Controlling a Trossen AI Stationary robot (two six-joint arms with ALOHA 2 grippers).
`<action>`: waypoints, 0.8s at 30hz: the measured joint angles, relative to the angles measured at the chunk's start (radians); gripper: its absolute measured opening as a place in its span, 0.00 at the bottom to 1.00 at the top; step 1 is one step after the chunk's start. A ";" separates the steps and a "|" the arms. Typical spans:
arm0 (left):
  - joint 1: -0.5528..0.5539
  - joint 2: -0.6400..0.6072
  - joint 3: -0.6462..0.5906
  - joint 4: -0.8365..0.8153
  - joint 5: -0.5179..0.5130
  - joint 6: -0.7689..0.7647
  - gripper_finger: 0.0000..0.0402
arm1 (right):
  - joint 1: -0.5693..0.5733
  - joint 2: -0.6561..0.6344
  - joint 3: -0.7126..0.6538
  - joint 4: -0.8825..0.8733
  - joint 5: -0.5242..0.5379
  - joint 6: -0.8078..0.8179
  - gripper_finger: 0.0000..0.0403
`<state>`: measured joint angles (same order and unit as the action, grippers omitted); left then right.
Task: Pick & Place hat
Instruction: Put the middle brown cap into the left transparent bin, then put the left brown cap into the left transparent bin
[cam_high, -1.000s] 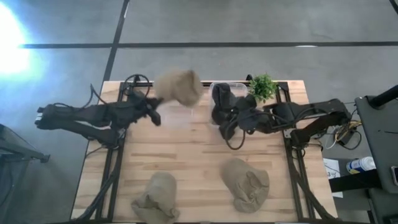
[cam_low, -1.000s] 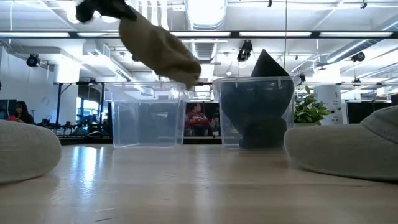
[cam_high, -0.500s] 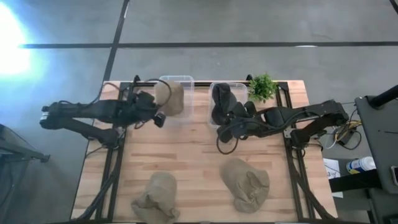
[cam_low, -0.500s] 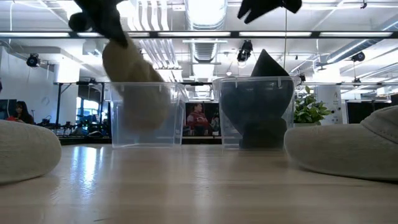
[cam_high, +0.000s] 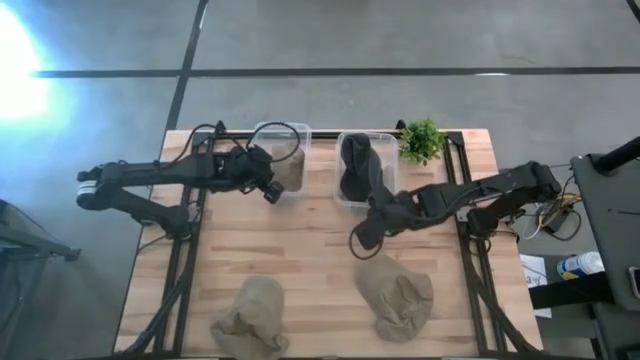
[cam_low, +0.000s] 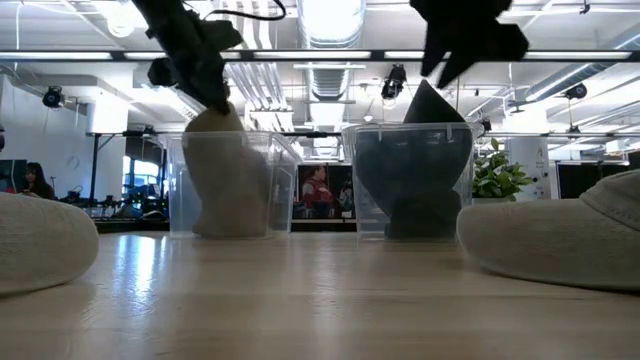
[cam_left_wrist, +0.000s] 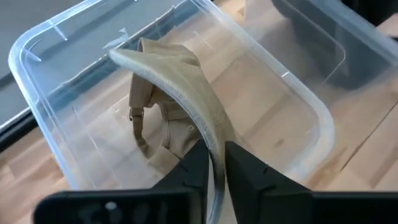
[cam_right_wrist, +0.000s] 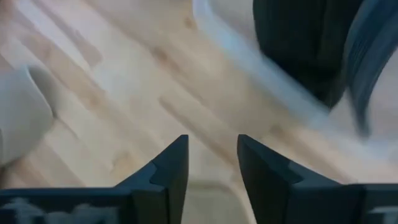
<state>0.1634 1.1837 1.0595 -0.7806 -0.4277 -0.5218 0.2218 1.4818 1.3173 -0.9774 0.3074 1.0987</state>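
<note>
Just past the black-hat bin, my empty, parted right gripper faces the nearer tan hat; left gripper pinches a binned hat's brim.

Lighting uneven but bright; blur confined to one view.
Strong glare is recorded on the grey concrete floor at upper left. Ceiling strip lights are blown out. The right wrist view is smeared beyond the gripper fingers.
</note>
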 joint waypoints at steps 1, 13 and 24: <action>0.000 0.001 0.000 -0.005 -0.003 0.005 0.14 | 0.006 0.000 -0.018 0.008 -0.018 0.016 0.37; -0.148 -0.225 0.105 -0.033 -0.006 0.104 0.35 | 0.064 0.013 -0.175 0.393 -0.156 -0.046 0.58; -0.368 -0.355 0.052 -0.077 0.423 -0.124 0.35 | 0.000 0.140 -0.204 0.606 -0.321 -0.142 0.57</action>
<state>-0.2048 0.8285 1.1116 -0.8576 -0.0051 -0.6454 0.2216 1.6220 1.1128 -0.3709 -0.0137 0.9572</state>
